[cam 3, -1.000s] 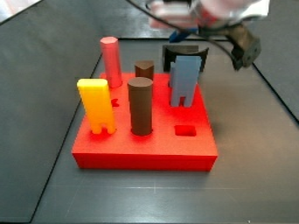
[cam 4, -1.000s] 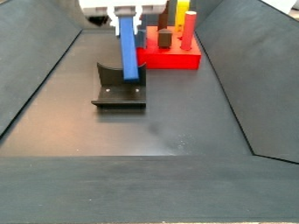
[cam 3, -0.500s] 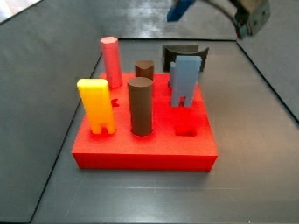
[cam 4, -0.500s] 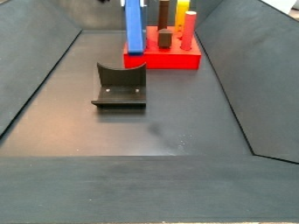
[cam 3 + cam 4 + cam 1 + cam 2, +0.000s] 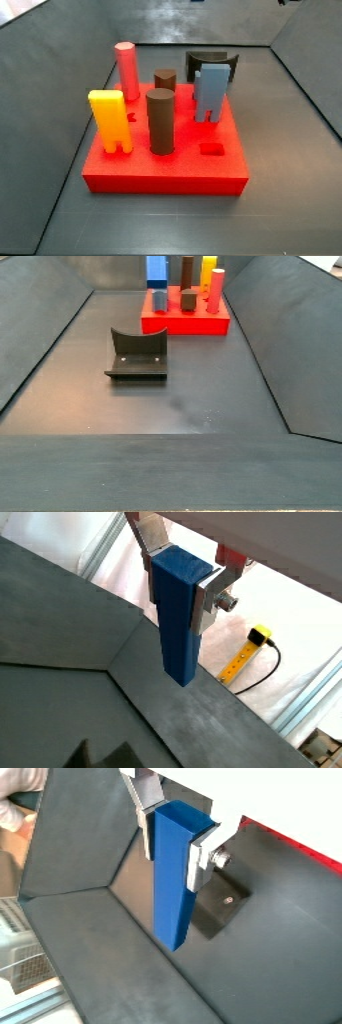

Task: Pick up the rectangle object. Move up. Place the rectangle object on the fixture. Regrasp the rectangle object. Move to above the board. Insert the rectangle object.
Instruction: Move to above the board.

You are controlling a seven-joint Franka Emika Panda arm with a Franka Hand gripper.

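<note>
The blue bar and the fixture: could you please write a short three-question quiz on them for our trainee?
1. True or false: the blue bar lies on the fixture.
2. What holds the bar in both wrist views?
A. nothing
B. the gripper, its fingers on either side of the bar's top end
C. the red board
3. Fill in: in a side view, the square hole near the board's front corner is ____.

Key:
1. False: the fixture stands bare on the floor and the bar hangs tilted in the gripper, high up.
2. B
3. empty
</note>
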